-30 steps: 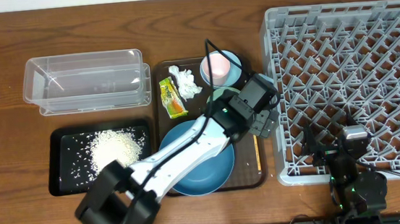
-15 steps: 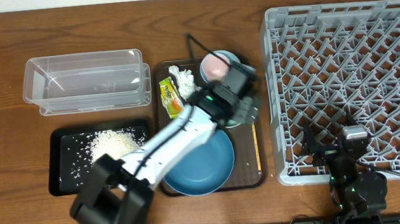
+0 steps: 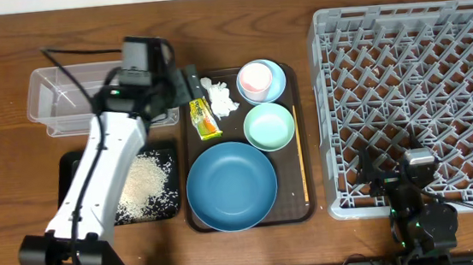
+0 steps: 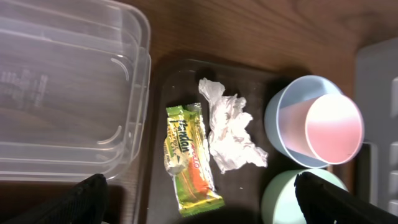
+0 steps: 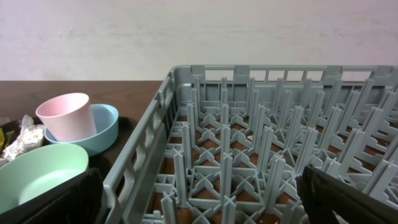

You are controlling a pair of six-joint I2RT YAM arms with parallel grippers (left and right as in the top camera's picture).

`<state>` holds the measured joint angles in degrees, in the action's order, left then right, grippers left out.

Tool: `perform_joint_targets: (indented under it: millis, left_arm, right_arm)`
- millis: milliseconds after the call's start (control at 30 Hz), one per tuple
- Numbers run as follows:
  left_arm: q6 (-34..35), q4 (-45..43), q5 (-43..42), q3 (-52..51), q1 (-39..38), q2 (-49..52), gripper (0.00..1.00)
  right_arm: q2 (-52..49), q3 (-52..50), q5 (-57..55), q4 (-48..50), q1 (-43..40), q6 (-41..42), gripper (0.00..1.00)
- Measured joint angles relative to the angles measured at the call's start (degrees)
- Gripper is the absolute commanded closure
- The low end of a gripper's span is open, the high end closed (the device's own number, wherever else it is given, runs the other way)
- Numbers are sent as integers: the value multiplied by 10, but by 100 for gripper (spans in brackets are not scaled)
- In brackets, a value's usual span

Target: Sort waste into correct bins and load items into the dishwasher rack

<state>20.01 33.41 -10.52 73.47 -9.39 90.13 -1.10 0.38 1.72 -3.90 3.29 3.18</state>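
The left tool point(image 3: 186, 84), wide open, hangs close to the snack wrapper point(image 4: 186, 158). The tissue point(image 4: 231, 132) lies just beside the wrapper, the pink cup point(image 4: 333, 127) farther off.

Wooden table point(image 3: 6, 50) carries clear tub point(image 3: 58, 101), black tray point(image 3: 166, 152), brown tray point(image 3: 294, 205), grey rack point(image 3: 412, 74).

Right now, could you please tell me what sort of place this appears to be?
Probably a tabletop dish-clearing practice station: a grey dishwasher rack, a brown serving tray holding a blue bowl, and a clear tub.
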Motion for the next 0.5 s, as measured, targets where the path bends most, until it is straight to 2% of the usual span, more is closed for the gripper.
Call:
perform_joint_targets:
  millis: [167,500]
  left_arm:
    - [7,0,-53,0,28,0,2]
    - [7,28,-159,0,17,0,0]
  right_arm:
    - [0,0,0,0,0,0,1]
    - [0,0,0,0,0,0,1]
